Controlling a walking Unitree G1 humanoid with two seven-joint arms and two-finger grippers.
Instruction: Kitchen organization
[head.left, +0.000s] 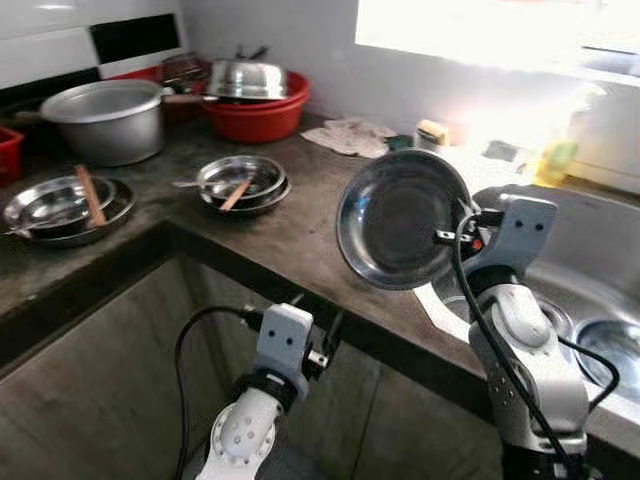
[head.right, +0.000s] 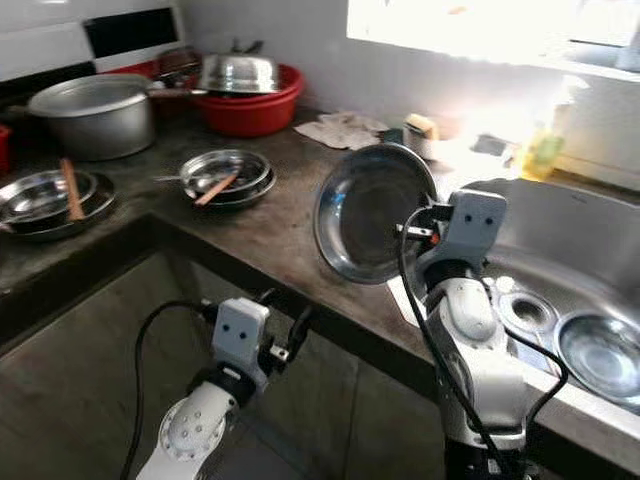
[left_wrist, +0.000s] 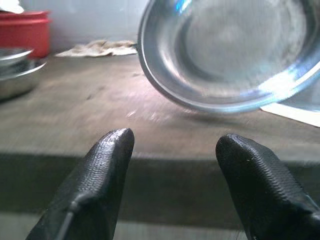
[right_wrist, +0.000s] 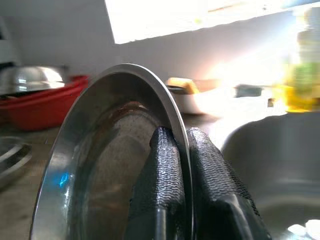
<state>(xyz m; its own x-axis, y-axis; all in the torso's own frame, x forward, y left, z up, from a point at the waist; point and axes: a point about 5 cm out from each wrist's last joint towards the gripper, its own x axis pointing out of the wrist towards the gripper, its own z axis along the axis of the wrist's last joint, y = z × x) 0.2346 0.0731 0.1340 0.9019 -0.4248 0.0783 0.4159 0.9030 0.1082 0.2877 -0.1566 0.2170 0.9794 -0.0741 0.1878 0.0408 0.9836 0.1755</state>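
The counter (head.left: 290, 235) runs dark and long from the left wall to the sink (head.right: 590, 250) on the robot's right, and it already carries most of the dishes: a big pot (head.left: 105, 118) and a red basin (head.left: 260, 115) at the back, a stack of plates with a wooden stick (head.left: 60, 205) at far left, and a second stack of plates (head.left: 242, 183) nearer the middle.

The plate (head.left: 402, 232) in play is off the counter, held up on edge above the counter's front part, just beside the sink rim, its hollow facing the camera. The right gripper (right_wrist: 182, 165) pinches its rim, one finger on each face (the right wrist view shows the rim running between the two fingers (right_wrist: 162, 170)).

A rim pinch on a tilted steel plate is a slippery hold, so the carry, probably toward the sink, wants to be slow, with the wrist turned level before lowering. I would bring it down into the sink and release only once it rests.

The left gripper (left_wrist: 172, 145) sits about level with the counter edge, fingers spread and holding nothing; it is best kept low.

A small bowl (head.right: 600, 355) lies in the sink.
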